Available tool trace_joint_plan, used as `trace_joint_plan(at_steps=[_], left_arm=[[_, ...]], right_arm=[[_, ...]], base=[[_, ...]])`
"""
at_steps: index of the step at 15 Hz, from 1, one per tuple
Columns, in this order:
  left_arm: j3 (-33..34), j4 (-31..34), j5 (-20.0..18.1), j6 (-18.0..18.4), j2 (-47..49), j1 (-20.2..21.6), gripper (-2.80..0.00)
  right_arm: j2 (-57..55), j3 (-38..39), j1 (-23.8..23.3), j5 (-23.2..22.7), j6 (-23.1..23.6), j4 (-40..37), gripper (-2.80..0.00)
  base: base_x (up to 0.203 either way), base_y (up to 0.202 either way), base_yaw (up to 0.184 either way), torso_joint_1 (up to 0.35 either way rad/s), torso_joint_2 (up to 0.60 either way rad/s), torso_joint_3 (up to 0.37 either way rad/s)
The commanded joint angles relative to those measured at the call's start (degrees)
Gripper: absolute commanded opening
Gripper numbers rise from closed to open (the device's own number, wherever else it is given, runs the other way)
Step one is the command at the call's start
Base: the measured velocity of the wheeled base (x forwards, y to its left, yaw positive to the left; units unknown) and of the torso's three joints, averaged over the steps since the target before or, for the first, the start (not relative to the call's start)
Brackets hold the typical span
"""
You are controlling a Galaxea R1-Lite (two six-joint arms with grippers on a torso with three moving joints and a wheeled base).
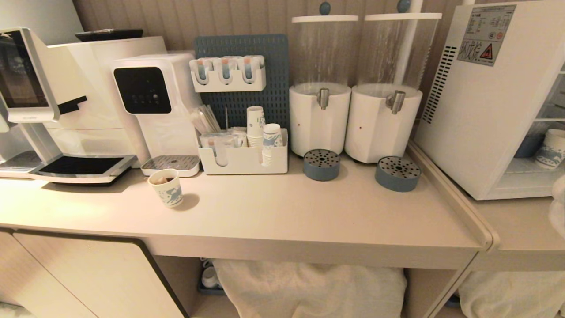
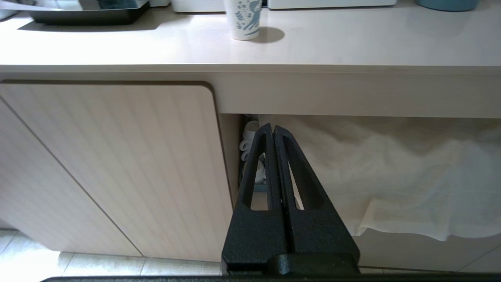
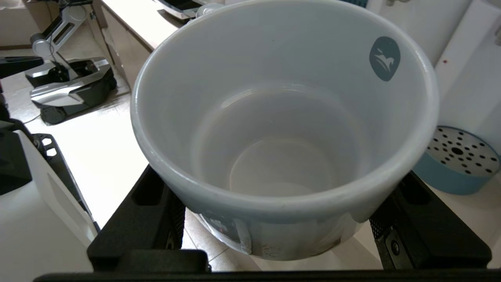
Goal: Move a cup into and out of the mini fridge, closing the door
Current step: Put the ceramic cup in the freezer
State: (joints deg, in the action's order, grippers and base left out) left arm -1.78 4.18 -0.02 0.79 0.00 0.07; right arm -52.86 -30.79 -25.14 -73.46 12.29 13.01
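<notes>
A white cup (image 3: pixel 274 117) with a small blue mark (image 3: pixel 384 58) on its inner wall fills the right wrist view, empty. My right gripper (image 3: pixel 274 227) is shut on it, one black finger (image 3: pixel 152 211) against each side of its lower body. The white mini fridge (image 1: pixel 481 110) stands at the right of the counter. Its front shows open shelves, and a patterned paper cup (image 1: pixel 551 150) sits inside. The door is out of view. My left gripper (image 2: pixel 273 131) is shut and empty, parked low in front of the cabinet under the counter.
Two white drink dispensers (image 1: pixel 348 119) with blue drip trays (image 1: pixel 397 173) stand left of the fridge. A paper cup (image 1: pixel 167 187), a cup organiser (image 1: pixel 242 154) and coffee machines (image 1: pixel 88 101) sit further left. White cloth (image 2: pixel 391 176) hangs under the counter.
</notes>
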Motion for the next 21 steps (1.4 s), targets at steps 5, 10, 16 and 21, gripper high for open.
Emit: trace_joint_plan(at_steps=[5,10,16,21], left_arm=[[0.02,0.04,0.02,0.0,0.0,0.01,-2.8],[0.02,0.04,0.02,0.0,0.0,0.01,-2.8],[0.02,0.04,0.02,-0.07,0.0,0.01,-2.8],[0.02,0.04,0.02,-0.05,0.0,0.01,-2.8]], right_arm=[[-0.23,0.02,0.18,-2.73,-0.23,-0.26,-2.8],[5.05,0.47,6.16,9.83,-4.18,-2.69,-2.8],[25.08,2.11,23.98,42.22,-11.98,-16.09,-2.8],[37.39,9.94,26.49,63.82,-15.74,-18.63,-2.8]], base=[[0.0,0.0,0.0,0.0,0.0,0.0],[0.0,0.0,0.0,0.0,0.0,0.0],[0.0,0.0,0.0,0.0,0.0,0.0],[0.0,0.0,0.0,0.0,0.0,0.0]])
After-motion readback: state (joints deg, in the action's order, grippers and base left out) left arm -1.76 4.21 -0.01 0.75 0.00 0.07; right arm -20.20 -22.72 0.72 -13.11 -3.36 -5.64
